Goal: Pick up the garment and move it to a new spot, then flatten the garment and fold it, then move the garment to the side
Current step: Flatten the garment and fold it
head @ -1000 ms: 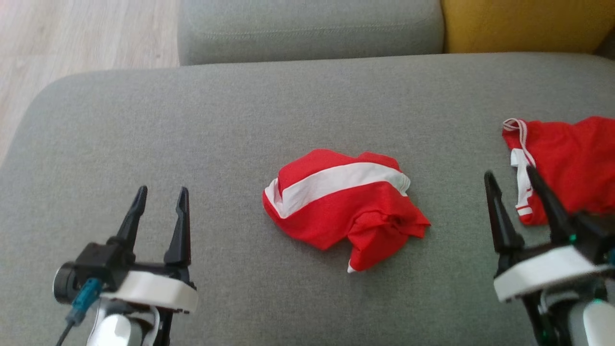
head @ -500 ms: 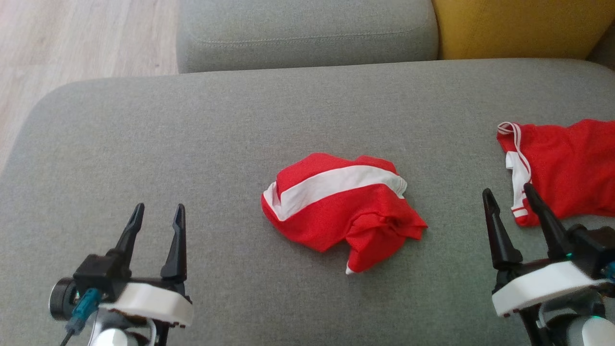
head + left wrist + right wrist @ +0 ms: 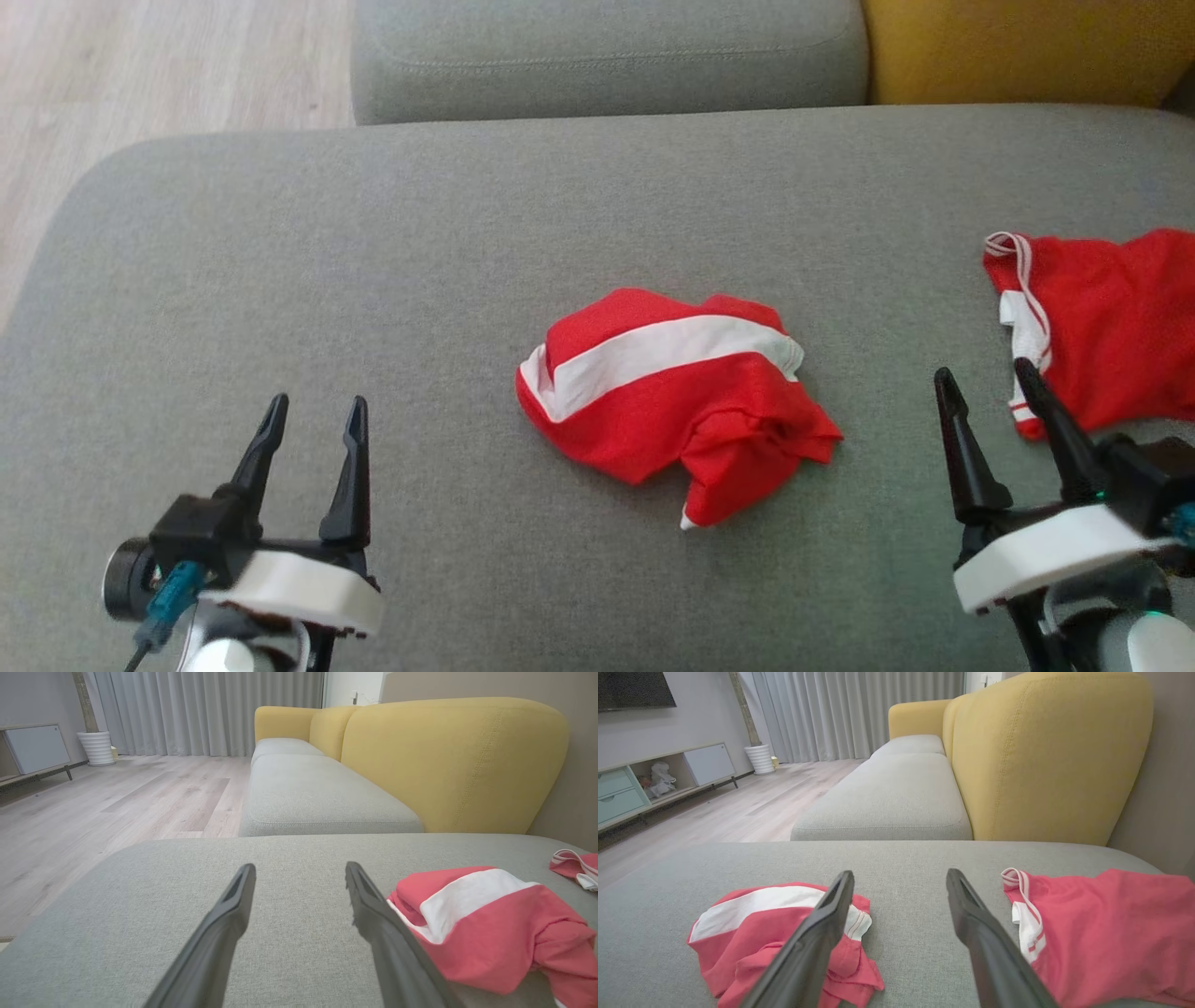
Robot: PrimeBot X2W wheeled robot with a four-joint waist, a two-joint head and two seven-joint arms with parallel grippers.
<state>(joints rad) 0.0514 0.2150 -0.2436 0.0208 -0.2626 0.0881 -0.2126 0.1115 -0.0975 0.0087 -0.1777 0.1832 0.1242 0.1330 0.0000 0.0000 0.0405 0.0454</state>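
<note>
**Q:** Where is the garment lying?
**A:** The garment (image 3: 672, 401), red with a white band, is lying crumpled near the middle of the grey cushion (image 3: 280, 261). One small corner is pointing toward the robot, and its edges are sitting well inside the cushion's outline on every side.

**Q:** How are the claws standing?
**A:** The left claw (image 3: 317, 403) is hovering over the near left part of the cushion, with its fingers spread apart and gripping nothing. The right claw (image 3: 983, 371) is hovering at the near right, its fingers likewise parted and empty. Its outer finger is showing just beside the white-trimmed edge of a second red garment (image 3: 1111, 327).

**Q:** What is bounding the open room?
**A:** A broad stretch of bare cushion is lying open between the left claw and the garment. A narrower bare strip is separating the garment from the second red garment, which is running off the right edge of the head view. The cushion's rounded left edge is falling away to the wooden floor (image 3: 140, 75). Beyond the far edge, another grey seat (image 3: 607, 56) and a yellow backrest (image 3: 1027, 47) are closing off the space.
</note>
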